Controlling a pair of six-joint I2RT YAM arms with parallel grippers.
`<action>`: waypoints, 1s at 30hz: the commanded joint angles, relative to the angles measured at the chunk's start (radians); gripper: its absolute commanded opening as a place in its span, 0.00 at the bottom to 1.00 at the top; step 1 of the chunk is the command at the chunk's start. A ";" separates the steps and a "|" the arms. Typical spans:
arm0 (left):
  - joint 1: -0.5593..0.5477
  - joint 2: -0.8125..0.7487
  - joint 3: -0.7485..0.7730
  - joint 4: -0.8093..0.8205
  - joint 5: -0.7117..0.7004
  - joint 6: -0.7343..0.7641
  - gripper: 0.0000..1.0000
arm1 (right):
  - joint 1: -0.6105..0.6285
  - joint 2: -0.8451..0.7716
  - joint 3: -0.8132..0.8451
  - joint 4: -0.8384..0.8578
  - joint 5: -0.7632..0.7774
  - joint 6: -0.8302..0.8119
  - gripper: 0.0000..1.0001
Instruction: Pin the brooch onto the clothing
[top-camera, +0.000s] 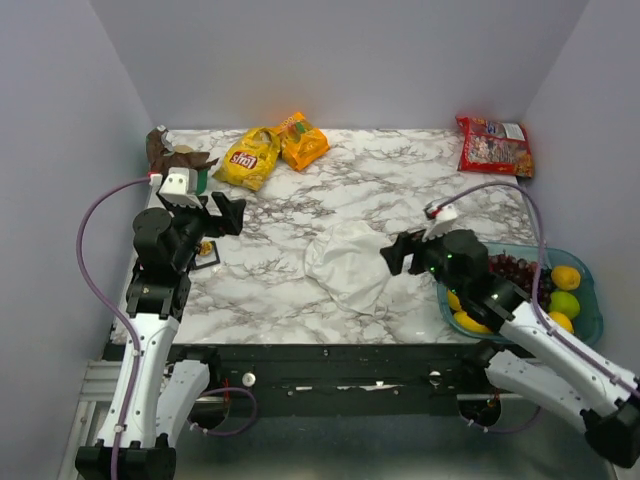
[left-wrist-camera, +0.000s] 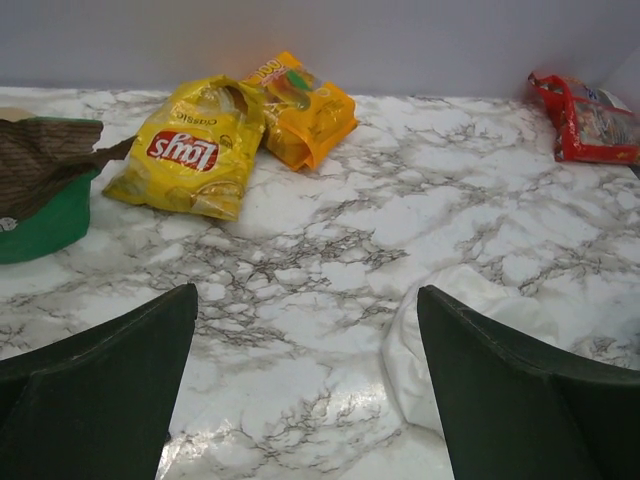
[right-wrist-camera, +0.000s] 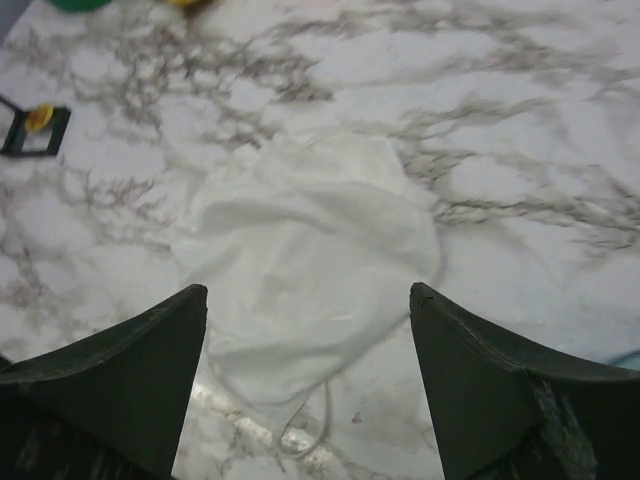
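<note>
The clothing (top-camera: 345, 265) is a crumpled white cloth lying mid-table; it also shows in the right wrist view (right-wrist-camera: 310, 240) and at the lower right of the left wrist view (left-wrist-camera: 470, 310). The brooch (top-camera: 205, 246), a tiny gold-yellow disc, sits on a small black square frame (top-camera: 208, 257) at the table's left, and shows at the far left of the right wrist view (right-wrist-camera: 39, 117). My left gripper (top-camera: 228, 213) is open and empty above the table, beside the frame (left-wrist-camera: 307, 292). My right gripper (top-camera: 395, 252) is open and empty, hovering at the cloth's right edge (right-wrist-camera: 307, 290).
A yellow chips bag (top-camera: 247, 158) and an orange bag (top-camera: 303, 140) lie at the back. A red bag (top-camera: 494, 145) is at the back right. A brown and green item (top-camera: 172, 155) lies back left. A blue tray (top-camera: 590, 300) with lemons and grapes stands at the right.
</note>
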 joint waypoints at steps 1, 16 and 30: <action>-0.025 -0.033 -0.016 0.029 0.054 0.045 0.99 | 0.239 0.149 0.027 -0.041 0.222 0.061 0.87; -0.282 0.140 0.030 -0.120 0.041 0.118 0.99 | 0.542 0.584 0.104 -0.162 0.321 0.287 0.78; -0.453 0.530 0.122 -0.151 0.173 0.037 0.99 | 0.543 0.611 0.066 -0.167 0.338 0.397 0.78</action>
